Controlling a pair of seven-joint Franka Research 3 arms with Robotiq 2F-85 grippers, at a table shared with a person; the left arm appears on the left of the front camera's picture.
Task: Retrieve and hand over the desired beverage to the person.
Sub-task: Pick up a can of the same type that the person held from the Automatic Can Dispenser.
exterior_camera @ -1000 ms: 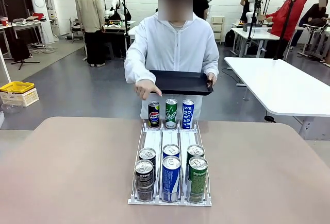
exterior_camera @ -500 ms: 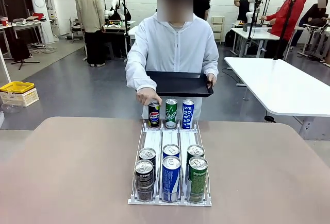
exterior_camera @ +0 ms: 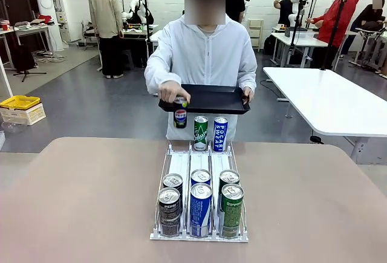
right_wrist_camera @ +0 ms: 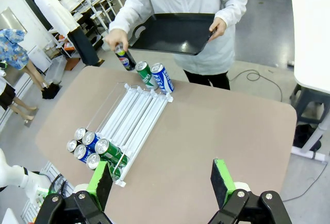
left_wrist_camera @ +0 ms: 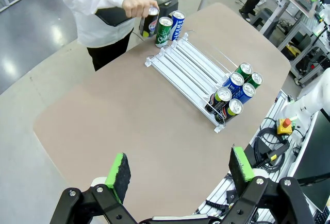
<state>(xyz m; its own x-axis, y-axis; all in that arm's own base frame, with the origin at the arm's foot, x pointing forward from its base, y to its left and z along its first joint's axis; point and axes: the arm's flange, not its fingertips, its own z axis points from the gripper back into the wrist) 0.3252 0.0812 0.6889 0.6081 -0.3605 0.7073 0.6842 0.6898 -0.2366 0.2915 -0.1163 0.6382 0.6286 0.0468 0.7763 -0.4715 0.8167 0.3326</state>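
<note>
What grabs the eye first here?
The person at the far side of the table, one hand holding a black Pepsi can aloft beside the black tray they carry. Next, the white rack mid-table: six cans at its near end, a green can and a blue can at the far end.

Facing me, the person (exterior_camera: 205, 51) in a white jacket grips a black Pepsi can (exterior_camera: 180, 118) by its top, upright, in the air.
</note>
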